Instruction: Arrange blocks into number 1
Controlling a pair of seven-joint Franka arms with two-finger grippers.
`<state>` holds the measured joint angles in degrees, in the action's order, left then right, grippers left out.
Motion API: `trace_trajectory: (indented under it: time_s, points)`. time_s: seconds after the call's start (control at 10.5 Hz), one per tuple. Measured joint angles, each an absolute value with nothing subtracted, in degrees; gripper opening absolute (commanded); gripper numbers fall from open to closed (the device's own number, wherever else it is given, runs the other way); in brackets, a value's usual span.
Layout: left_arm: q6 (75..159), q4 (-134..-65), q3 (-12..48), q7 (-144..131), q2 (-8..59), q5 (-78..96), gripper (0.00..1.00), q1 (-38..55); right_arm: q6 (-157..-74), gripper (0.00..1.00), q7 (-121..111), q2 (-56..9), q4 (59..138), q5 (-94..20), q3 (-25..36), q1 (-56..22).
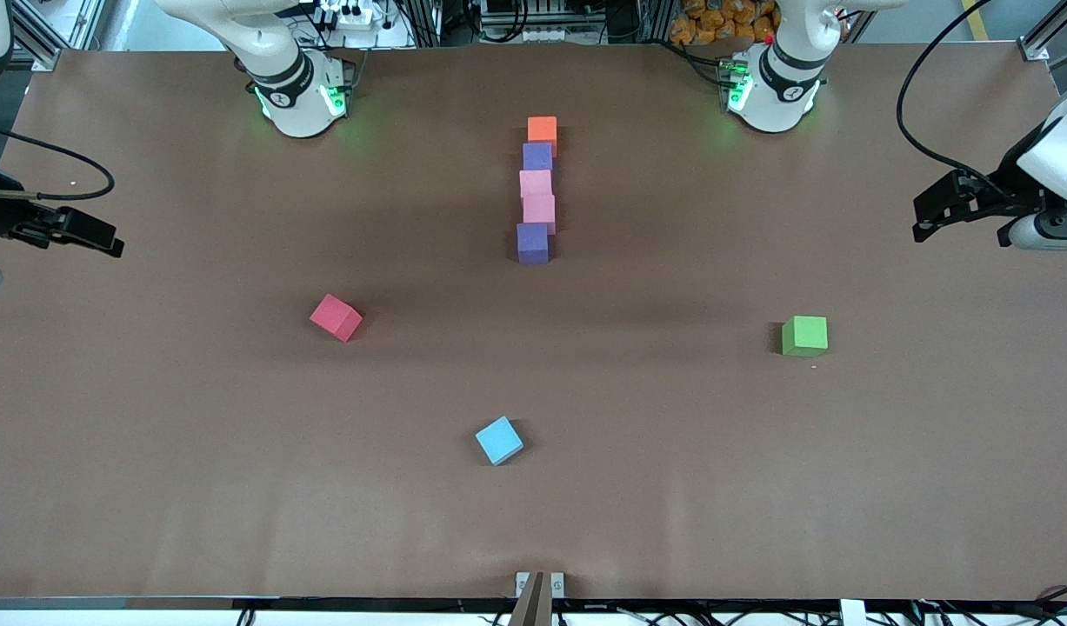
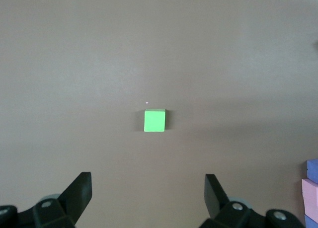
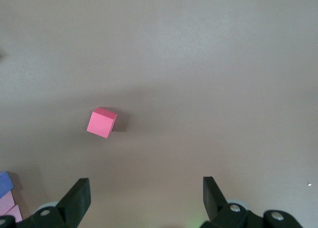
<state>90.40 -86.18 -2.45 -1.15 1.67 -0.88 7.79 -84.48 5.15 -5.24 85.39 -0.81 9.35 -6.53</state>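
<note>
Five matte foam blocks touching in one line mid-table: orange block nearest the bases, then purple, two light pink, purple. Left gripper and right gripper wide open, empty, waiting over the table's ends.

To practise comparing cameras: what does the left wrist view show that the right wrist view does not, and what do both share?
Only the left wrist view shows the green cube ahead of the open left gripper. Only the right wrist view shows the red cube ahead of the open right gripper. Both share the brown table and, at one edge, part of the line of purple and pink blocks.
</note>
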Motion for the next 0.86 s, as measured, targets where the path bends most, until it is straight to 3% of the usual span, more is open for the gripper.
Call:
trace_trajectory:
  time_s: [0.86]
  points:
    - [90.3,-86.2,-3.1,-2.1,2.1,-0.9,1.00,7.2,-84.5,1.00,5.1,-5.2,85.4,-0.8,9.3,-6.5]
